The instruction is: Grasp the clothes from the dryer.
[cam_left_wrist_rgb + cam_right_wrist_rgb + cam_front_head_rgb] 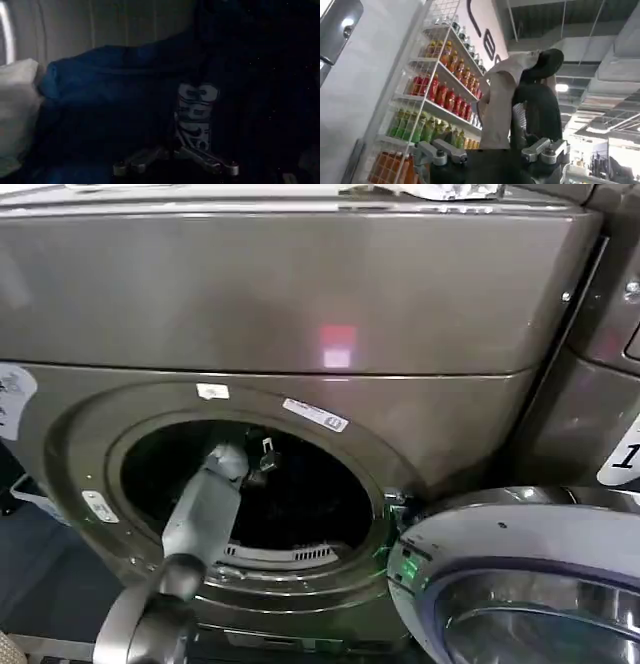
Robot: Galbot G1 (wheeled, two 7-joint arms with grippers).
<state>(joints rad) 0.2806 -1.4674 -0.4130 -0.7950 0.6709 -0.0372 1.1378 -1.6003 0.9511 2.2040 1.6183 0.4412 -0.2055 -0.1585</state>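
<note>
1. The left gripper (262, 459) reaches inside the dryer (300, 314).
2. Its door (520, 584) hangs open beside it.
3. The clothes (125, 95) lie in the dark drum; the claw looks closed on them.
4. The right gripper (492, 152) faces drink shelves (435, 95); its grip is unclear.

- Dryer (300, 314): large bronze-grey metal front-loader with a wide round porthole (250, 484) and small white labels on the surround. The interior reads dark from the head view. Its silver-rimmed round glass door (520, 584) stands swung open at the machine's right.
- Clothes, dark item (125, 100): soft navy-black fabric mass, crumpled, lying inside against the pale ribbed drum wall; whitish lettering shows on one fold, illegible.
- Clothes, light item (17, 110): smaller whitish-grey garment, bunched, touching the dark mass, apparently partly under it.
</note>
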